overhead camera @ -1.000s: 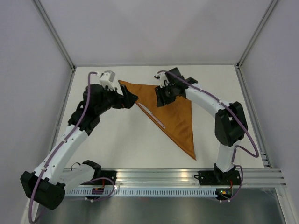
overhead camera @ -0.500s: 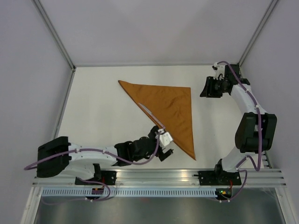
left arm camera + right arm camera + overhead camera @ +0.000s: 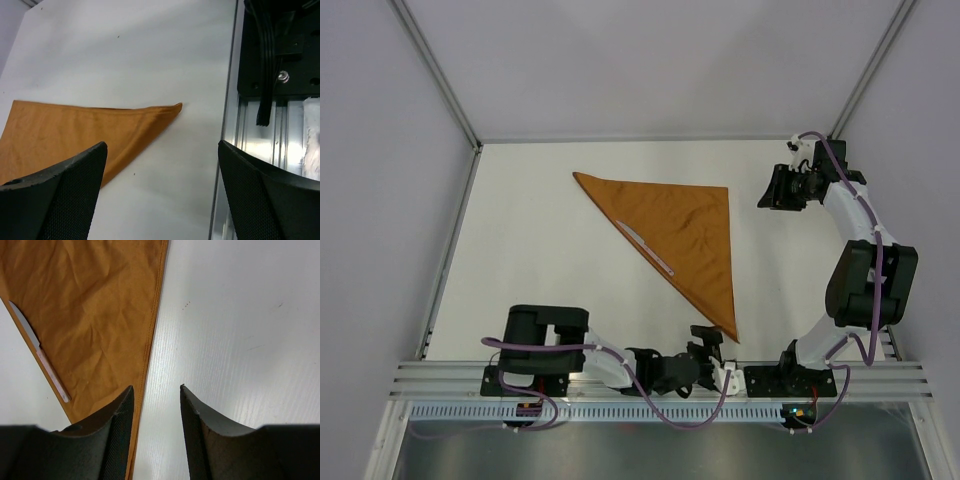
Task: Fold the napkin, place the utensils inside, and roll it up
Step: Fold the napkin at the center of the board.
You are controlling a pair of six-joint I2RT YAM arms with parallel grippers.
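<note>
The orange-brown napkin [image 3: 690,225] lies folded into a triangle on the white table. One silvery knife-like utensil [image 3: 646,248] lies on it along the long diagonal edge. My left gripper [image 3: 706,338] is open and empty, low by the front rail, just short of the napkin's near corner. In the left wrist view [image 3: 161,144] that corner of the napkin [image 3: 165,111] lies ahead of the jaws. My right gripper [image 3: 772,188] is open and empty, right of the napkin's far right corner. In the right wrist view [image 3: 156,387] it hovers beside the napkin [image 3: 90,310] edge, with the utensil [image 3: 40,352] visible.
An aluminium rail [image 3: 650,378] runs along the table's near edge and also shows in the left wrist view [image 3: 250,135], with a black mount and cable [image 3: 280,45]. Enclosure walls and metal frame posts [image 3: 440,70] bound the table on the left, back and right.
My left arm swung from the napkin's far left corner down to the front rail and folded low. My right arm left the napkin's top and moved to the far right.
</note>
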